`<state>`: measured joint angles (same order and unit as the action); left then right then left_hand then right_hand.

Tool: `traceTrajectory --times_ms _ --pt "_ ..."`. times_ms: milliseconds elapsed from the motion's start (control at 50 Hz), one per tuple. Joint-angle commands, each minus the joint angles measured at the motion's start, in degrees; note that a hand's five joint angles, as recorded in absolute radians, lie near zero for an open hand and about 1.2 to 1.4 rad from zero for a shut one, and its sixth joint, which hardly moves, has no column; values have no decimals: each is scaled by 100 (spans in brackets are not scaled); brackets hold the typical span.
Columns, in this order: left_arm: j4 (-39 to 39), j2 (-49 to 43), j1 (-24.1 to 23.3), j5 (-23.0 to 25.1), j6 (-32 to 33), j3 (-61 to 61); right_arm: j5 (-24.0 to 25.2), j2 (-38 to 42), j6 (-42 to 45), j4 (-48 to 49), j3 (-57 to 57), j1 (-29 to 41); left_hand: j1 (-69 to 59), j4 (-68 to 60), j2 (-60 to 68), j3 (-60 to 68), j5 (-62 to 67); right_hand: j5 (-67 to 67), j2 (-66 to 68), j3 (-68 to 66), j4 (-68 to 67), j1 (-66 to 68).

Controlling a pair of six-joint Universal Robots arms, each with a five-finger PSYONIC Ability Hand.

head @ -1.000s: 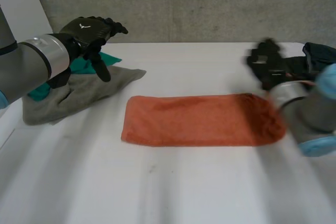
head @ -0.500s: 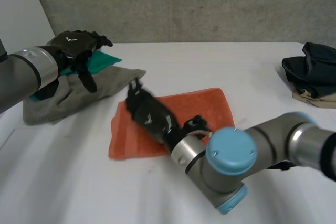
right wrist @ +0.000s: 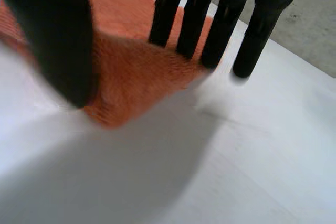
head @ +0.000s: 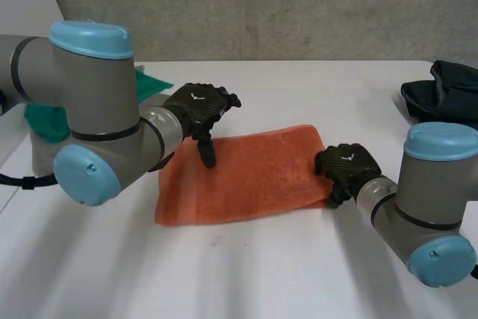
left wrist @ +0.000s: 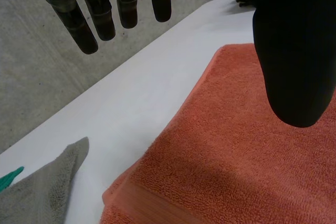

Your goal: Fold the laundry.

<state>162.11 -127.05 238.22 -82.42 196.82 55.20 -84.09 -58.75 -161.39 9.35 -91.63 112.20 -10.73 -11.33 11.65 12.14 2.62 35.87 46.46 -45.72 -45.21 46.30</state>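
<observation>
The orange towel (head: 246, 173) lies flat in the middle of the white table (head: 299, 282), already doubled into a thick rectangle, with a layered edge showing in the left wrist view. The step in hand looks like another fold across its length. The right hand (head: 345, 166) is at the towel's right near corner. Its straight fingers (right wrist: 189, 19) stand on the cloth's edge and its thumb (right wrist: 58, 40) is set well apart on the other side. It seems to press rather than pinch, though that view is smeared, so I take it as open with nothing gripped. The left hand (head: 196, 104) hovers over the towel's far left part with its fingers (left wrist: 126, 3) straight and its thumb (left wrist: 294, 51) hanging down, holding nothing. To do this well, the right hand should close thumb and fingers through every layer at the corner, not the top one alone. It should lift low and carry the edge straight across so the ends meet square. The left hand could press its end flat so the stack does not slide, then smooth the crease. A grey cloth (left wrist: 42, 190) and a green cloth (head: 41, 121) wait near the left arm, and a dark pile (head: 447, 93) sits far to the right. No brand, label or writing can be read. Each hand's back bears a small pale emblem, too small to make out.
</observation>
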Motion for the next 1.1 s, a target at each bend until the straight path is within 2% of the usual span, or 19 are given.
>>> traceTrajectory --times_ms 20,80,160,260,280,340,420,440,460,500,520,620,660,740,900,980,1100 --pt "-4 162 128 -28 -100 26 -494 -74 511 1085 -56 47 73 133 -165 -214 -262 3413 3354 -3428 -3479 3370" --pt "-13 364 304 -54 -135 113 -749 -355 1152 1630 -101 406 73 133 -165 -214 -262 3413 3354 -3428 -3479 3370" --pt "-13 716 602 -81 -144 271 -671 -435 2101 2341 -57 1144 73 133 -165 -214 -262 3413 3354 -3428 -3479 3370" --pt "-4 1190 1094 -99 -135 640 128 -102 2770 3115 136 1988 73 133 -165 -214 -262 3413 3354 -3428 -3479 3370" --pt "-4 1243 1174 -99 -135 693 486 125 2806 3195 259 2198 73 133 -165 -214 -262 3413 3354 -3428 -3479 3370" --pt "-4 1393 1437 -99 -152 912 971 608 2719 2890 496 2472 73 133 -165 -214 -262 3413 3354 -3428 -3479 3370" --pt "31 1437 1675 -99 -231 1159 1008 1022 2412 2126 944 2640 73 133 -165 -214 -262 3413 3354 -3428 -3479 3370" --pt "40 1437 1701 -99 -240 1186 1008 1059 2306 1967 1032 2649 73 133 -165 -214 -262 2894 2835 -2909 -2961 2852" --pt "57 1411 1737 -99 -267 1212 1000 1068 2044 1713 1207 2640 73 133 -165 -214 -262 641 582 -656 -707 598" --pt "92 1315 1763 -107 -293 1204 930 1059 1718 1526 1384 2596 73 133 -165 -214 -262 -1859 -1919 1844 1793 -1902" --pt "92 1288 1763 -107 -293 1195 781 1033 1281 1343 1533 2518 73 133 -165 -214 -262 -3453 -3512 3438 3387 -3496" --pt "145 1060 1588 -107 -407 967 78 770 -250 850 1798 2166 73 133 -165 -214 -262 -3587 -3646 3572 3521 -3630" --pt "145 937 1361 -107 -538 774 -124 577 -951 578 1833 1938 73 133 -165 -214 -262 -3587 -3646 3572 3521 -3630" --pt "145 673 920 -64 -802 378 -82 356 -1867 147 1894 1578 73 133 -165 -214 -262 -3587 -3646 3572 3521 -3630" --pt "14 -284 76 -134 -1365 -571 129 619 -2169 -724 2368 1006 73 133 -165 -214 -262 -3587 -3646 3572 3521 -3630" --pt "-224 -733 -214 -406 -1602 -853 243 970 -2186 -1172 2834 935 73 133 -165 -214 -262 -3587 -3646 3572 3521 -3630" --pt "-558 -1138 -451 -1582 -1691 -862 560 1550 -2143 -1796 3634 979 73 133 -165 -214 -262 -3587 -3646 3572 3521 -3630"
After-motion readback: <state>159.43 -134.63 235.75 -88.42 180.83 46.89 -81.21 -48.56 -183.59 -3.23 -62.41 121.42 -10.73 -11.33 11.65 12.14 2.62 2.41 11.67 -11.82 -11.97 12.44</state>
